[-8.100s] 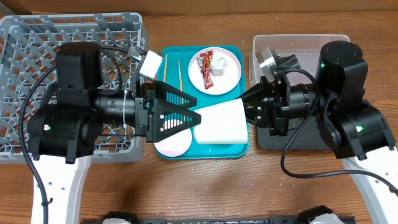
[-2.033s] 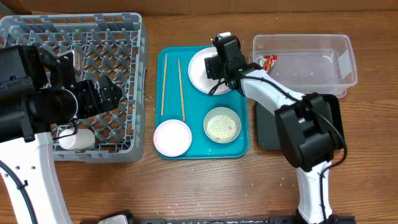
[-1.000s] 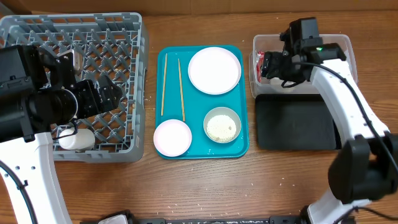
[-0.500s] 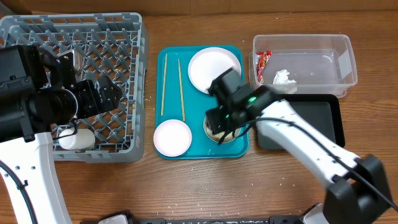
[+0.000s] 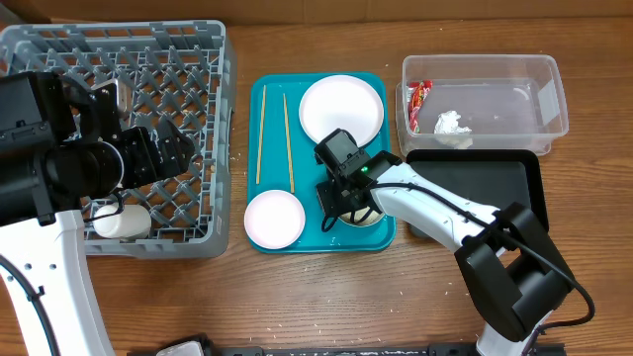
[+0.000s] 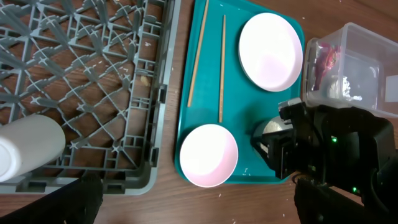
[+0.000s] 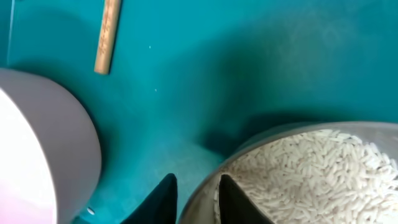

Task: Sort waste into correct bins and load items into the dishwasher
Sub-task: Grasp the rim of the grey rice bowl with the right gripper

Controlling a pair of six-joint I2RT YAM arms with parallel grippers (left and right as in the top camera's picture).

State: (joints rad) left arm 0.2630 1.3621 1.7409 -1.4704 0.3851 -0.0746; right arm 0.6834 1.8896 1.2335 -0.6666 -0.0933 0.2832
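My right gripper (image 5: 346, 198) is on the teal tray (image 5: 259, 237), closing on the near rim of the rice bowl (image 7: 311, 174), one finger inside and one outside (image 7: 196, 190). The bowl is mostly hidden under the gripper in the overhead view. The empty pink bowl (image 5: 274, 219) sits just left of it. The plate (image 5: 341, 109) and two chopsticks (image 5: 261, 133) lie on the tray's far half. The red-and-white wrapper (image 5: 415, 104) and the tissue (image 5: 452, 124) lie in the clear tub (image 5: 514, 69). My left gripper (image 5: 178, 148) is open and empty above the grey rack (image 5: 119, 59). The white cup (image 5: 121, 222) lies in the rack.
The black tray (image 5: 495, 188) sits right of the teal tray, in front of the clear tub. A few loose rice grains (image 6: 247, 169) lie on the tray and on the wooden table near its front edge. My right arm stretches across the black tray's left part.
The right arm put the wrapper and tissue into the clear tub, then came down to the rice bowl and its fingers are now closing on the rim. The left arm has moved down and over the grey rack.
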